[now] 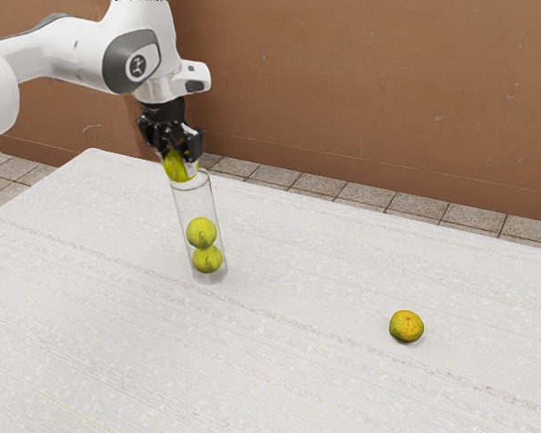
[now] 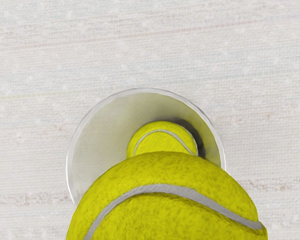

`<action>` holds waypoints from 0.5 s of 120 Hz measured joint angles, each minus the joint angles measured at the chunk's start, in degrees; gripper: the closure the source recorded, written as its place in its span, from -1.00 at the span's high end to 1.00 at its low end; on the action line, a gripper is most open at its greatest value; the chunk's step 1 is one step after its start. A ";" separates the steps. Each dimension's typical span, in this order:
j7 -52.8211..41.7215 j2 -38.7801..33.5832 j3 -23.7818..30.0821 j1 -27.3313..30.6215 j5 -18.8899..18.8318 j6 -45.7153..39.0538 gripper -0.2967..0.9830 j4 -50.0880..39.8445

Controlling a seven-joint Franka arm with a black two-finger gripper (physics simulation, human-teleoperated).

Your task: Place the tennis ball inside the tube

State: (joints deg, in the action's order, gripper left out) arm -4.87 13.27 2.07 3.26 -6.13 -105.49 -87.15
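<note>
- One tennis ball (image 1: 180,168), yellow-green with a pale seam; located directly over the tube's mouth, at or just above the rim, not seated inside.
- One black two-finger gripper (image 1: 181,161), pointing down; fingers pinching the ball from two sides.
- One clear tube (image 1: 197,206), standing on the pale table (image 1: 298,280), open end up; holds a lower ball (image 1: 207,260) and an upper ball (image 1: 201,232), stacked.
- One orange-and-green fruit (image 1: 407,327), lying well apart from the tube; no part in the job.
- Handling, ball: presumably light, slightly springy, its felt giving good friction; moderate pressure should serve, while a hard squeeze may make it pop out on release.
- Handling, tube: presumably light, stiff-walled, slick and easily tipped; best not pushed sideways.
- Recommended hold: across the ball's widest part, fingers on opposite sides, high enough that its underside enters first and the fingertips clear the rim.
- Fit: apparently snug; in the wrist view the ball overlaps one side of the rim, so centring deserves a check before lowering or letting go.
</note>
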 joint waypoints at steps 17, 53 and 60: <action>1.15 2.43 0.50 -0.10 0.19 0.93 0.06 2.28; 2.03 0.90 0.88 0.04 1.08 1.78 0.42 0.56; 1.74 -2.55 1.92 0.04 2.80 2.64 0.45 -2.43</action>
State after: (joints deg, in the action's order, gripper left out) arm -3.14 10.71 3.99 3.29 -3.33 -102.84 -89.58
